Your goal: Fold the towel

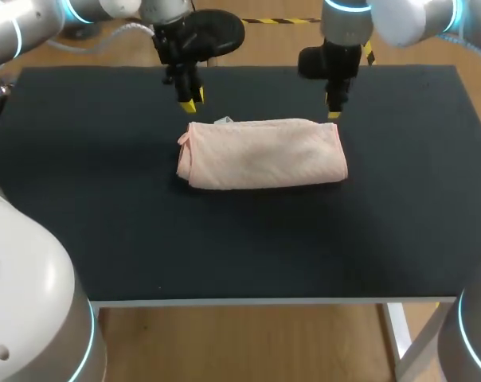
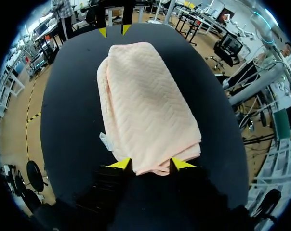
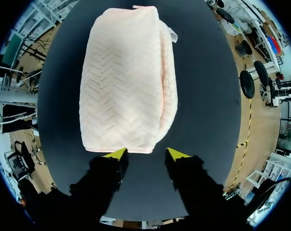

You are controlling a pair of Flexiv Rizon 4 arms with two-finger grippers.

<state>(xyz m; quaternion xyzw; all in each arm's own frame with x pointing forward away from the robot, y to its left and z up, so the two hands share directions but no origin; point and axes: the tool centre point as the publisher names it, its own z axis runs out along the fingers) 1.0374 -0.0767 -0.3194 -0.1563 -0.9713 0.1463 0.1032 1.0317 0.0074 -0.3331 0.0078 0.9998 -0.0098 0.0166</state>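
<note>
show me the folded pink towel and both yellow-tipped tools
folded pale pink towel (image 1: 264, 153), head view, middle of its top layer
left yellow-tipped tool (image 2: 150, 164), left wrist view, midway between its fingertips
right yellow-tipped tool (image 3: 146, 154), right wrist view, midway between its fingertips

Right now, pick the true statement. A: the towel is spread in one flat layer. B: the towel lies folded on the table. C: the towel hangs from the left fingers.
B: the towel lies in stacked layers on the table, left fingers and right fingers open at its ends.
</note>
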